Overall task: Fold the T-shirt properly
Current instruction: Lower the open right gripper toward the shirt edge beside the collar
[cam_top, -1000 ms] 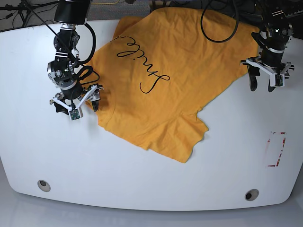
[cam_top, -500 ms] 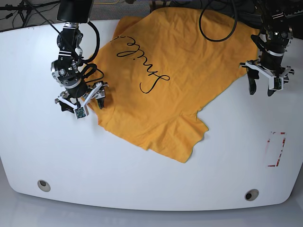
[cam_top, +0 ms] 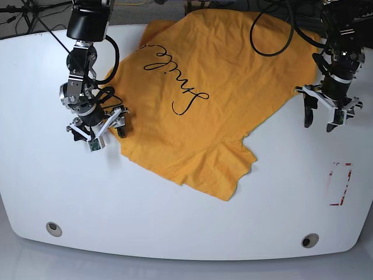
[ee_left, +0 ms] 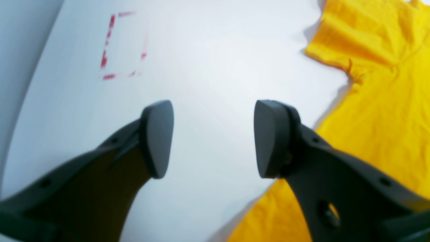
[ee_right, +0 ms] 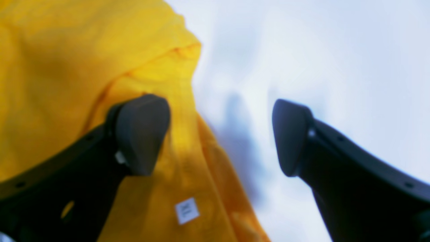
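White table point(cam_top: 175, 221) takes up most of the scene, with the mustard T-shirt point(cam_top: 210, 105) spread flat across the far middle, black cursive script point(cam_top: 175, 79) face up and one sleeve point(cam_top: 224, 169) pointing toward the near edge. Right gripper point(cam_top: 96, 129) sits at the shirt's left edge, jaws wide apart with nothing in them, one finger point(ee_right: 141, 134) over the fabric near the small white neck label point(ee_right: 187, 210). Left gripper point(cam_top: 324, 116) hangs over bare table just off the shirt's right edge, jaws also wide and holding nothing, and there's a little red outlined rectangle point(cam_top: 340, 184) near right
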